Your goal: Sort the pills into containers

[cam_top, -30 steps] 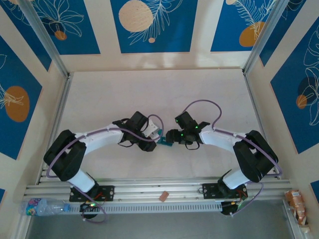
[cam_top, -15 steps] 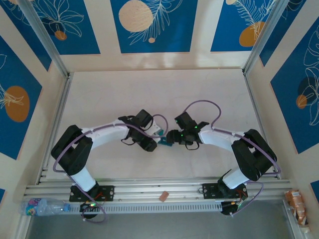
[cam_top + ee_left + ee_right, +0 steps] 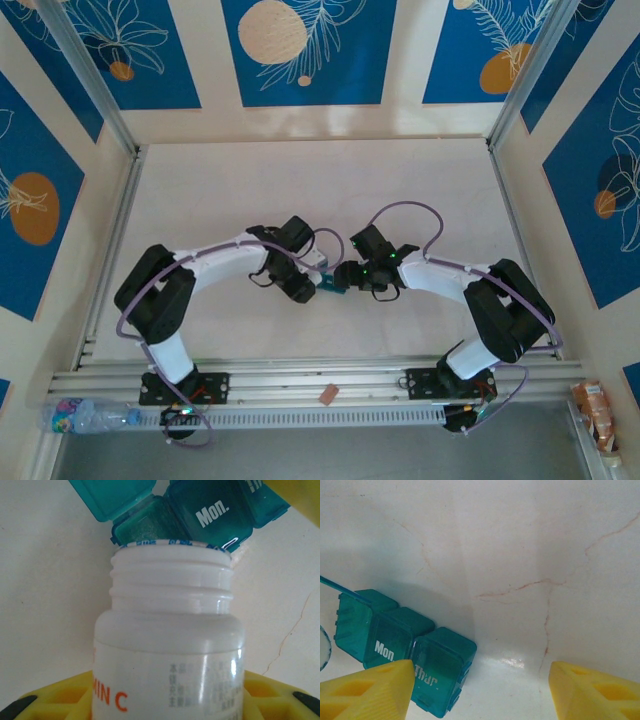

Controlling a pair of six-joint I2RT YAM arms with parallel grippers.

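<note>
While the left jaws grip an uncapped white bottle (image 3: 170, 645), its mouth faces the teal pill organiser (image 3: 395, 640) (end lid (image 3: 110, 497) open); right jaws stand wide beside it.

Both arms fold inward, their tools nearly meeting.
The left arm (image 3: 215, 262) sweeps from its base toward 3 o'clock, the left tool (image 3: 310, 287) clamped on a white bottle (image 3: 170, 645). The right arm (image 3: 440, 275) reaches toward 9 o'clock, the right tool (image 3: 340, 277) spread with its yellow fingers (image 3: 365, 690) well apart.
</note>
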